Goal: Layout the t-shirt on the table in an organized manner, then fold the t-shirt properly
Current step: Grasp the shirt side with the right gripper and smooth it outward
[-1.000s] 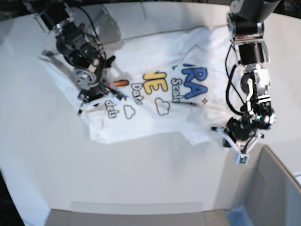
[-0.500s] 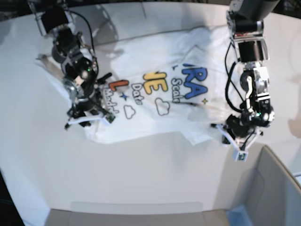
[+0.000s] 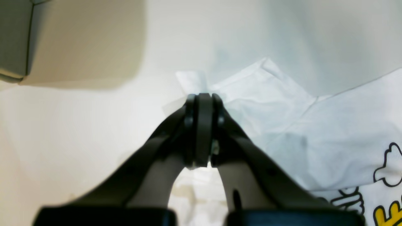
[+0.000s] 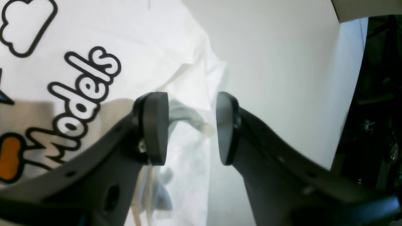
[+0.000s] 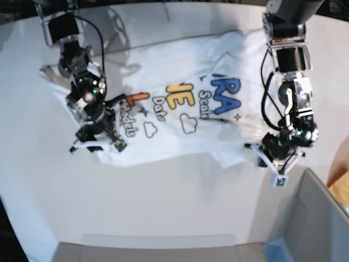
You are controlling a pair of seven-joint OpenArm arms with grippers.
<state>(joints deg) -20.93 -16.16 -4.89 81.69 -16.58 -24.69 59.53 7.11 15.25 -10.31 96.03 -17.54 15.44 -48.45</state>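
The white t-shirt (image 5: 185, 93) lies print-up across the far half of the table (image 5: 163, 207), rumpled at its lower edge. My right gripper (image 5: 97, 145) hangs open over the shirt's lower left edge. In the right wrist view its jaws (image 4: 191, 128) stand wide apart above a creased fold, beside the "Models" lettering (image 4: 78, 94). My left gripper (image 5: 270, 162) is at the shirt's lower right corner. In the left wrist view it (image 3: 202, 125) is shut, with a thin white corner of the t-shirt (image 3: 267, 94) pinched at the tips.
A grey bin (image 5: 319, 218) stands at the front right corner, close to the left arm; it also shows in the left wrist view (image 3: 78, 40). A tan shape (image 5: 341, 180) pokes in at the right edge. The table's dark edge (image 4: 377, 110) lies left of the right gripper.
My right gripper let go, opened wide and slid down-left off the print to the shirt's lower left edge, uncovering the "L" and "Models" lettering. The left gripper has stayed shut in place.
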